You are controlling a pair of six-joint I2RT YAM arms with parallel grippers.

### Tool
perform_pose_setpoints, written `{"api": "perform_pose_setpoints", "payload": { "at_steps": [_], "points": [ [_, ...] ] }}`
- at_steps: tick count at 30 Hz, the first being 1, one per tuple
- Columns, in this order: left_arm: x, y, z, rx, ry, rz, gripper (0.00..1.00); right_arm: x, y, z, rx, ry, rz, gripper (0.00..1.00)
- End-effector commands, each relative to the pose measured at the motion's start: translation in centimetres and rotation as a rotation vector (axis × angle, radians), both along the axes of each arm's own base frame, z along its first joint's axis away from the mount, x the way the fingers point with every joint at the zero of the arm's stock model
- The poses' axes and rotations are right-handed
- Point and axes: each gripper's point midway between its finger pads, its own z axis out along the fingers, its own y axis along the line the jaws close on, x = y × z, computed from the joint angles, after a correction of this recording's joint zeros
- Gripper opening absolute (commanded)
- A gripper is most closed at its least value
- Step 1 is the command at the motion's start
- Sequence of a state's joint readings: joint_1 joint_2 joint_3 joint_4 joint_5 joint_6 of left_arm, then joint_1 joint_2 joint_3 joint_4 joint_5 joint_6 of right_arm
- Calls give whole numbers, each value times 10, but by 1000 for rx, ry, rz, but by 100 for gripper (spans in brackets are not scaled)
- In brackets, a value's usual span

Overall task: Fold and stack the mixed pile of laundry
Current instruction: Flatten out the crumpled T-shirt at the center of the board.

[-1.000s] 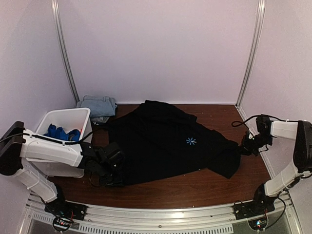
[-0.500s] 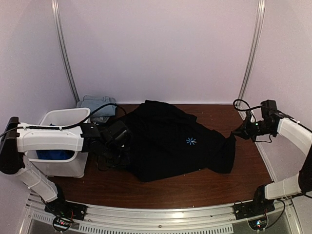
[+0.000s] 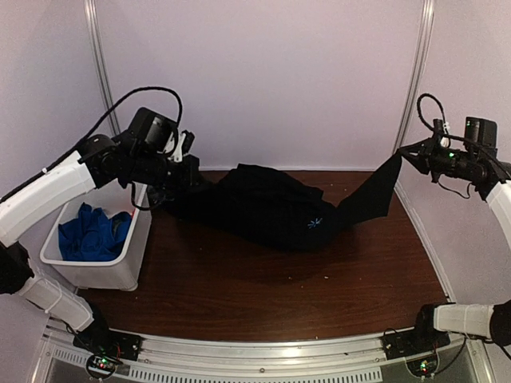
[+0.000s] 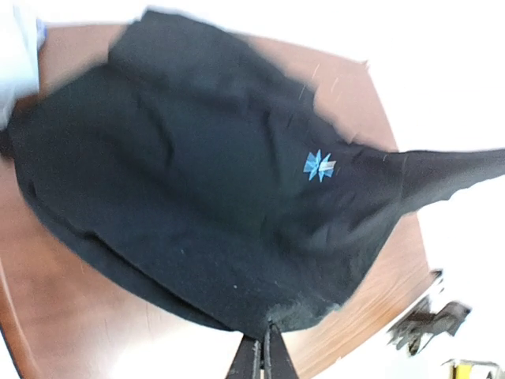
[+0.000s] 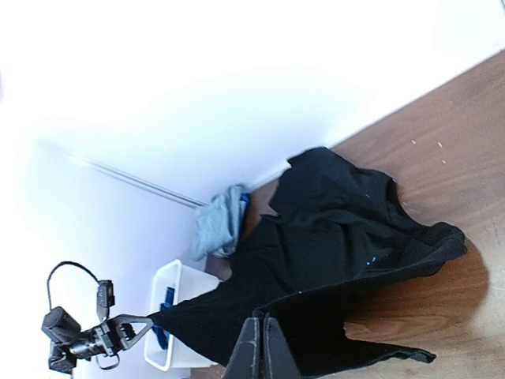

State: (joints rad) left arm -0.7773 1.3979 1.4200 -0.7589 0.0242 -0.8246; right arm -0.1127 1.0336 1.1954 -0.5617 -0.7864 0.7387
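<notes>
A large black cloth [image 3: 271, 207] with a small blue star mark hangs stretched between both grippers, its middle sagging onto the brown table [image 3: 239, 287]. My left gripper [image 3: 185, 171] is raised at the back left and shut on the cloth's left corner [image 4: 268, 316]. My right gripper [image 3: 402, 152] is raised at the back right and shut on the other corner [image 5: 272, 308]. Bright royal-blue fabric [image 3: 92, 231] lies in the white bin [image 3: 100, 275]. A pale grey-blue piece [image 5: 221, 221] lies at the back left corner, hidden behind my left arm in the top view.
The white bin stands at the table's left edge under my left arm. Pale walls with metal rails [image 3: 411, 88] close the back and sides. Cables loop over both wrists.
Both grippers have risen from table height to well above it and moved toward the back, lifting the black cloth's two corners. The cloth now hangs stretched, only its middle on the table.
</notes>
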Motion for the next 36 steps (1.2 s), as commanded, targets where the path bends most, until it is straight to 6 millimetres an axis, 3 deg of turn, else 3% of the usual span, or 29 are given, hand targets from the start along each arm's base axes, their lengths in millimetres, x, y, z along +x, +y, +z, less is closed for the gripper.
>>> {"api": "perform_pose_setpoints", "payload": {
  "at_steps": [1, 4, 10, 17, 23, 32, 36],
  "points": [
    [18, 16, 58, -51, -133, -28, 0, -19, 10, 108, 79, -245, 25, 0],
    [20, 13, 69, -70, -168, -47, 0, -24, 12, 150, 104, -284, 36, 0],
    [20, 7, 86, -101, -205, -79, 0, -24, 15, 208, 206, -370, 57, 0],
    [23, 7, 97, -93, -235, -77, 0, -19, 13, 224, 296, -411, 48, 0],
    [26, 17, 125, -103, -313, -64, 0, -12, 13, 240, 323, -425, 70, 0],
    [16, 25, 195, -135, -481, -117, 0, -28, 16, 303, 221, -612, 103, 0],
    [10, 28, 227, -145, -567, -138, 0, -51, 26, 326, 155, -707, 174, 0]
  ]
}}
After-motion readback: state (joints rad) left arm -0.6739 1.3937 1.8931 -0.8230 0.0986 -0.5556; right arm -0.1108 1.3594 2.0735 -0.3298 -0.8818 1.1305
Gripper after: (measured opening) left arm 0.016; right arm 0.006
